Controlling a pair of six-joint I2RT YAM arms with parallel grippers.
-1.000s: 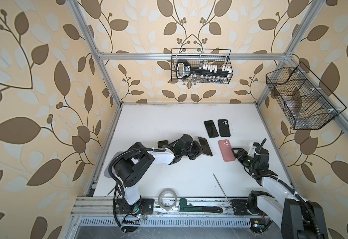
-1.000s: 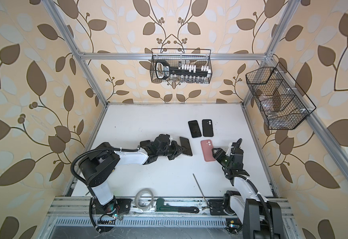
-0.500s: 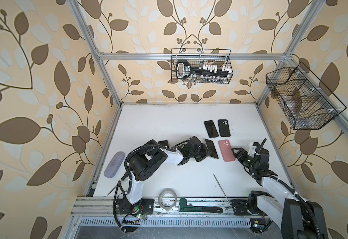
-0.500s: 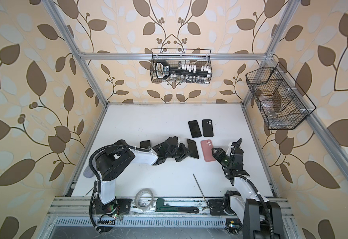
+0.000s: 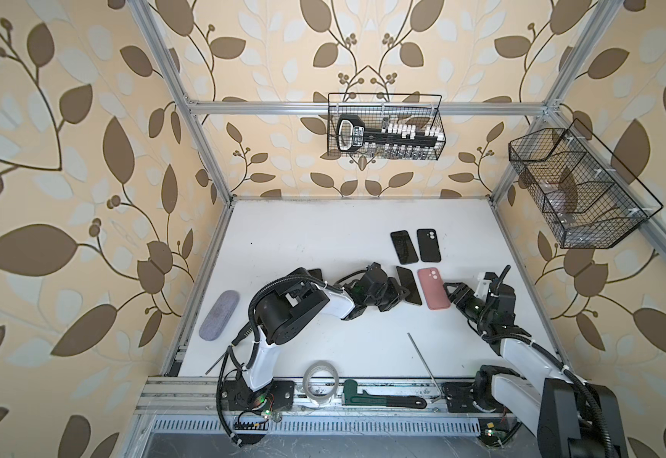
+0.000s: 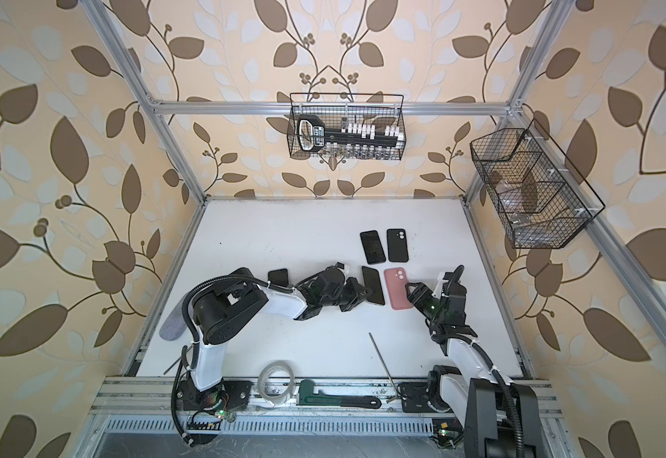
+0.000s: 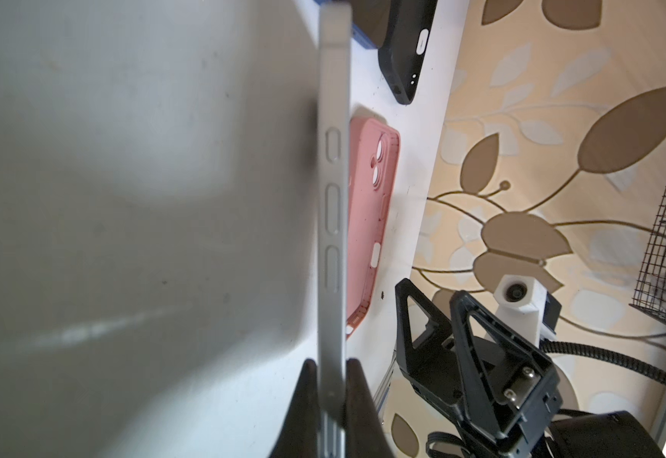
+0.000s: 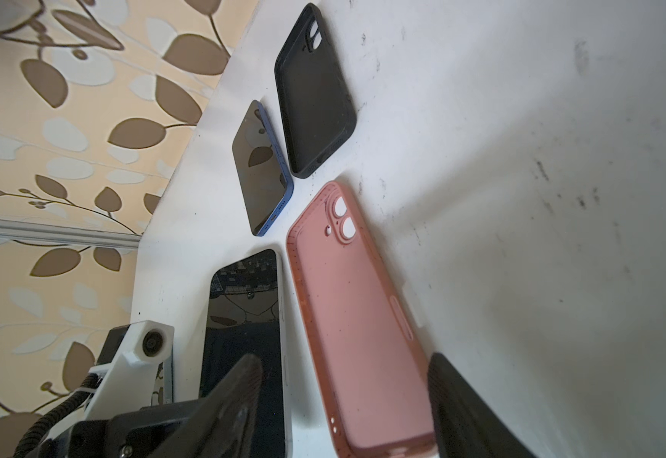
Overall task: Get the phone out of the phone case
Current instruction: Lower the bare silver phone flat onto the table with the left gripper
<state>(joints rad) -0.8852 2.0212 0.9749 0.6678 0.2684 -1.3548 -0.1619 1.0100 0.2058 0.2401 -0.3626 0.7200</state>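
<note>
Since the pink case (image 5: pixel 434 287) lay empty, you could log extraction done: phone (image 7: pixel 333 198), at its 9 o'clock, pinched edgewise by left gripper (image 7: pixel 331 370); right gripper (image 8: pixel 345 359), jaws apart at the case end; set-down likely outstanding.

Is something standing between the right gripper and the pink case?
Nothing visible does. The open right gripper faces the near end of the pink case directly. The phone, in the left gripper, is beside the case, not in between.
</note>
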